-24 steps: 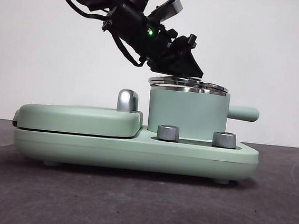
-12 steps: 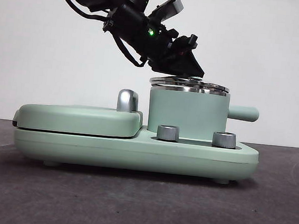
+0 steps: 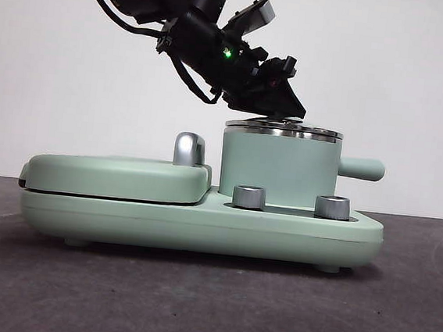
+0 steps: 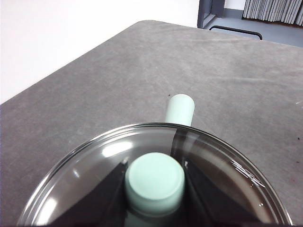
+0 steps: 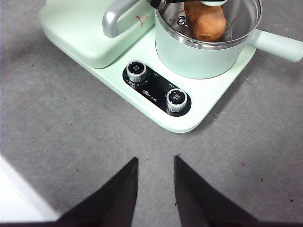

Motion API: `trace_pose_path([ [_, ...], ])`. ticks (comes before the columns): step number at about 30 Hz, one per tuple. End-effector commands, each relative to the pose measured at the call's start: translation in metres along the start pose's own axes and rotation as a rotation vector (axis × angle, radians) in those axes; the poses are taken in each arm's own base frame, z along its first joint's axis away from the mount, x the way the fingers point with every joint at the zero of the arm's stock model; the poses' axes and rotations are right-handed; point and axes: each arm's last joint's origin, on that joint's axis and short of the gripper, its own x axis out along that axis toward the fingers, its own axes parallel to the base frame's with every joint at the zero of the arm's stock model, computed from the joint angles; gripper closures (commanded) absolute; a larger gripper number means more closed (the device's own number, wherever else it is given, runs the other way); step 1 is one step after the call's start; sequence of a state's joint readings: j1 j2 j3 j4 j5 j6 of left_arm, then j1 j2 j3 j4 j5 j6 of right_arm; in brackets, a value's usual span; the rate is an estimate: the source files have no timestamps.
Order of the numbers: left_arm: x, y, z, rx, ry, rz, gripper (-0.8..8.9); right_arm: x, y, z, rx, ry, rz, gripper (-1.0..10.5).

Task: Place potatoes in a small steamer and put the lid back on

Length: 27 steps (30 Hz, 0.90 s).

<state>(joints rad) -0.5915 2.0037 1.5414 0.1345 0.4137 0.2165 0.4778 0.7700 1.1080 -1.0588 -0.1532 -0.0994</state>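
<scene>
Mint-green pot (image 3: 278, 170) carries the glass lid (image 3: 284, 128) on its rim, the left gripper (image 4: 154, 184) pinching the lid's knob (image 4: 154, 182). The potato (image 5: 204, 22) lies inside. The right gripper (image 5: 155, 163) hangs slightly spread above the tabletop (image 5: 61, 142), near the cooker (image 3: 201, 215).

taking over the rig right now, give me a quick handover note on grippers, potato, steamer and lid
Left gripper: shut on the lid's knob, above the steamer.
Right gripper: open, holding nothing, hanging over the table in front of the cooker base.
Potato: inside the steamer, under the lid.
Done: potato loaded; lid sits about level on the steamer rim.
Left: confirm the lid is seated, open the left gripper and lift it clear.
</scene>
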Motion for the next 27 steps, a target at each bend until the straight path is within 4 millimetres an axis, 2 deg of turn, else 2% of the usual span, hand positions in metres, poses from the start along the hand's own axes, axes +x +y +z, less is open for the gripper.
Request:
trace_pose_path([
  [1,0.008,-0.003,-0.004,-0.003,0.013,-0.019,7.9,0.0,0.0,0.003,0.006,-0.006,0.0,8.2],
  [4,0.008,-0.003,-0.004,-0.004,0.013,-0.019,7.44,0.0,0.0,0.003,0.006,-0.006,0.001,8.2],
  [10,0.008,-0.003,-0.003,-0.001,0.005,-0.017,4.93,0.0,0.0,0.003,0.006,-0.006,0.001,8.2],
  [14,0.008,-0.002,-0.002,-0.024,-0.005,-0.015,4.37,0.0,0.0,0.003,0.006,-0.006,0.001,8.2],
  [17,0.002,-0.002,0.006,-0.068,-0.026,-0.01,4.36,0.0,0.0,0.003,0.006,-0.006,0.001,8.2],
  [20,-0.018,0.001,0.026,-0.085,-0.045,0.007,4.37,0.0,0.0,0.003,0.005,-0.009,0.0,8.2],
  [22,-0.041,0.003,0.043,-0.085,-0.049,0.025,4.38,0.0,0.0,0.003,0.004,-0.013,0.0,8.2],
  [27,-0.113,0.01,0.077,-0.125,-0.012,0.091,4.39,0.0,0.0,0.005,0.001,-0.033,-0.002,8.2],
])
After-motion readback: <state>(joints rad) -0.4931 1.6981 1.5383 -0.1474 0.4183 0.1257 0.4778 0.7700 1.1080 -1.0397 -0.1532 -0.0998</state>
